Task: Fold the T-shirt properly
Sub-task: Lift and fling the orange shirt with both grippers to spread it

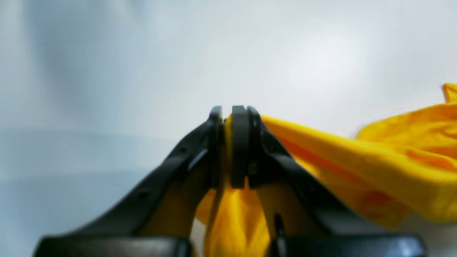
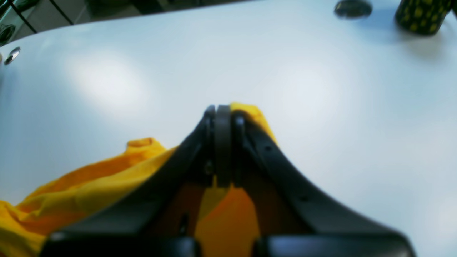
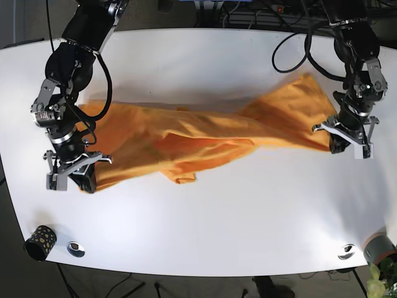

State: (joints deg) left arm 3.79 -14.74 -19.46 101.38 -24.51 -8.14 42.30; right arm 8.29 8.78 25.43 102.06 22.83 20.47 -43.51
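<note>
An orange-yellow T-shirt (image 3: 205, 139) lies stretched and rumpled across the white table (image 3: 217, 217). My left gripper (image 3: 338, 144) is shut on the shirt's edge at the base view's right; in the left wrist view the gripper (image 1: 228, 114) pinches yellow cloth (image 1: 375, 160) that trails off to the right. My right gripper (image 3: 84, 182) is shut on the shirt's edge at the base view's left; in the right wrist view the gripper (image 2: 223, 110) clamps cloth (image 2: 82, 185) that bunches to the lower left.
A black can with yellow dots (image 3: 39, 241) stands at the table's front left corner, also seen in the right wrist view (image 2: 423, 14). Round metal insets (image 3: 75, 249) (image 3: 346, 251) sit near the front edge. A plant (image 3: 379, 282) and cables (image 3: 291, 43) lie at the edges.
</note>
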